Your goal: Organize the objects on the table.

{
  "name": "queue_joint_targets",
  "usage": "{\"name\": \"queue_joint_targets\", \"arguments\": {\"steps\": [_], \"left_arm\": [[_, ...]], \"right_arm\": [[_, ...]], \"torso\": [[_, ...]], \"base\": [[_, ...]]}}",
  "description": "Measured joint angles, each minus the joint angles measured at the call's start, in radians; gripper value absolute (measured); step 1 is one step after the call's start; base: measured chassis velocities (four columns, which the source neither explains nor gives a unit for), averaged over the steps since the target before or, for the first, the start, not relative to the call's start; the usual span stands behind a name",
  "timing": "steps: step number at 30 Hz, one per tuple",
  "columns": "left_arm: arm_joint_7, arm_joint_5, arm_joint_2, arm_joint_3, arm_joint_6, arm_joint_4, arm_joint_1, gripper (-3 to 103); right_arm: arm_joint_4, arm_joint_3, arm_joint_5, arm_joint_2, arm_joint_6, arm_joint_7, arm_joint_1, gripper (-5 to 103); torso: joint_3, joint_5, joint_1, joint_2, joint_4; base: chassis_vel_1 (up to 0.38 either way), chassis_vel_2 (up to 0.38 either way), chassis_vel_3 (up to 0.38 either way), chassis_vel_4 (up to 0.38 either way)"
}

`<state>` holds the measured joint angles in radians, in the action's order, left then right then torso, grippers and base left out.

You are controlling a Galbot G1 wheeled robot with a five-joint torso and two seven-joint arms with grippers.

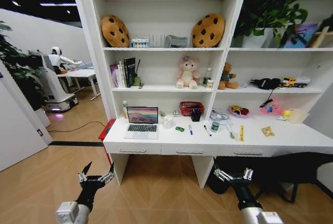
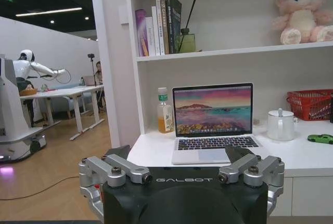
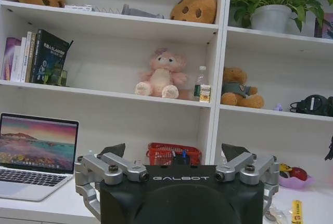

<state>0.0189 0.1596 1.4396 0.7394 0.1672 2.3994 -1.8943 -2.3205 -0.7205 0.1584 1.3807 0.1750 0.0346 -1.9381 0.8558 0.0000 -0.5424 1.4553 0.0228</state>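
- Currently the left gripper [image 1: 97, 175] hangs low at about 7 o'clock in the head view, in front of the bench [image 1: 218, 142] and apart from it, its jaws spread wide and empty.
- At about 5 o'clock the right gripper [image 1: 233, 175] hangs at the same height, jaws likewise spread and holding nothing.
- On the white bench, the silver laptop [image 1: 141, 122] stands open at the left end, its screen lit with a sunset picture.
- Toward 3 o'clock from the laptop, a tiny green toy car [image 1: 179, 129] lies on the bench top, then a blue pen [image 1: 191, 129] and a black pen [image 1: 207, 130], each lying apart from the others.
- Just past the black pen stands a small green-labelled can [image 1: 215, 126].
- Seen from the left wrist, the laptop [image 2: 213, 122] sits beyond the spread left gripper [image 2: 181, 166], with a bottle [image 2: 165, 110] just beside it and a white teapot [image 2: 281, 125] on its other side.
- A red basket [image 1: 191, 108] sits at the back of the bench near the wall.
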Motion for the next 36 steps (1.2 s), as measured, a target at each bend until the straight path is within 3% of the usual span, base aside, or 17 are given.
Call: {"name": "queue_joint_targets", "arguments": {"steps": [10, 18, 31, 36], "left_arm": [[0.004, -0.026, 0.039, -0.019, -0.010, 0.017, -0.022, 100], [0.063, -0.073, 0.014, -0.018, -0.036, 0.028, -0.030, 100], [0.055, -0.079, 0.013, -0.003, -0.066, 0.016, -0.037, 103], [0.052, -0.083, 0.014, -0.005, -0.074, 0.007, -0.036, 99]], "right_arm": [[-0.022, -0.001, 0.003, 0.002, -0.008, -0.010, -0.012, 100], [-0.020, 0.008, -0.021, 0.005, -0.010, -0.047, -0.014, 100], [-0.010, 0.009, -0.023, 0.011, -0.019, -0.030, -0.011, 100], [-0.010, 0.013, -0.022, 0.013, -0.016, -0.033, -0.012, 100]], "torso": [[0.000, 0.0000, 0.000, 0.000, 0.0000], [0.000, 0.0000, 0.000, 0.000, 0.0000], [0.000, 0.0000, 0.000, 0.000, 0.0000], [0.000, 0.0000, 0.000, 0.000, 0.0000]], "base": [[0.000, 0.000, 0.000, 0.000], [0.000, 0.000, 0.000, 0.000], [0.000, 0.000, 0.000, 0.000], [-0.083, 0.071, 0.084, -0.100]]}}
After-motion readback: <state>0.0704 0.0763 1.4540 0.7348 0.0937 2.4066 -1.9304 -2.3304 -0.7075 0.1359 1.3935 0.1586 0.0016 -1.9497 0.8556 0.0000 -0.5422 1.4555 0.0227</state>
